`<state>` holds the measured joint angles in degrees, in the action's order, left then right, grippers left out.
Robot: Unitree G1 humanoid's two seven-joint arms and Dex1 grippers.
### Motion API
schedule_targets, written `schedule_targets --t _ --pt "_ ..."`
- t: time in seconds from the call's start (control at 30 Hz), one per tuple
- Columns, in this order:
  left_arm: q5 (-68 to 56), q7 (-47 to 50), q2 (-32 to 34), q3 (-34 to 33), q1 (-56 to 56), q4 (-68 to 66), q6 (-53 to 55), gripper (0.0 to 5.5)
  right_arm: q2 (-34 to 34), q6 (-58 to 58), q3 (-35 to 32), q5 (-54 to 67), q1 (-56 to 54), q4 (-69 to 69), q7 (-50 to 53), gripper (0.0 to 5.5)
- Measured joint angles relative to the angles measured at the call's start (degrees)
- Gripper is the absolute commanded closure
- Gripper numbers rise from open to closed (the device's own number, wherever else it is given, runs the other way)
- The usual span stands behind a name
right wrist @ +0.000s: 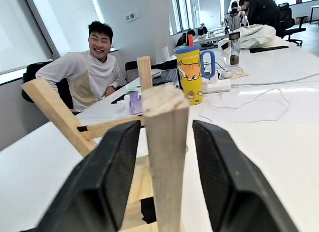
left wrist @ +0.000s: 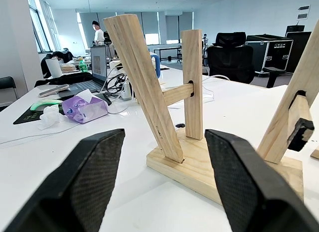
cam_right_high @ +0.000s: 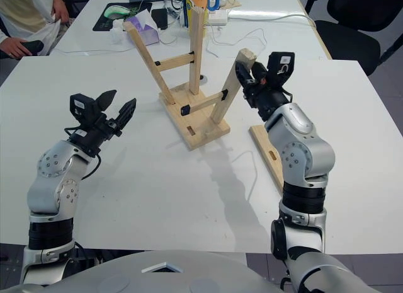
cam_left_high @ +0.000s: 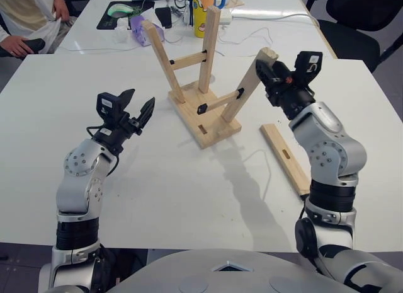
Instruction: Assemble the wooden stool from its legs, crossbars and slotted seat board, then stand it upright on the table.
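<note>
The slotted seat board (cam_left_high: 211, 132) lies flat on the white table with three legs rising from it. The left leg (cam_left_high: 160, 60) leans outward and the middle leg (cam_left_high: 210, 50) stands upright, with a crossbar (cam_left_high: 189, 60) joining them. The right leg (cam_left_high: 252, 85) leans right and carries a black-tipped crossbar (cam_left_high: 220, 103). My right gripper (cam_left_high: 272, 71) is part open around this leg's top end (right wrist: 167, 142), one finger to each side. A loose leg (cam_left_high: 286, 155) lies flat below that arm. My left gripper (cam_left_high: 138, 108) is open left of the board, holding nothing.
Behind the stool stand a yellow cup (cam_left_high: 203, 16), a purple tissue pack (cam_left_high: 141, 29), cables and a dark mouse mat (cam_left_high: 116, 12). An office chair (cam_left_high: 362, 22) sits past the table's far right corner. Bare tabletop stretches in front of the board.
</note>
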<state>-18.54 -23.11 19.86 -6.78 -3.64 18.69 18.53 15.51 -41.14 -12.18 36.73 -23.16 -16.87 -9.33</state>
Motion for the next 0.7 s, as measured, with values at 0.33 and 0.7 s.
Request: schedule_targets --t 0.33,0.7 --pt "0.01 1.55 -0.69 -0.91 2.01 1.53 -0.13 2.52 29.49 -12.54 1.83 4.83 0.14 7.21 -30.88 3.57" --pt "0.61 4.19 -3.36 -0.46 4.21 2.82 -1.06 2.52 27.50 -18.01 12.00 -7.59 8.21 12.56 -22.65 1.84"
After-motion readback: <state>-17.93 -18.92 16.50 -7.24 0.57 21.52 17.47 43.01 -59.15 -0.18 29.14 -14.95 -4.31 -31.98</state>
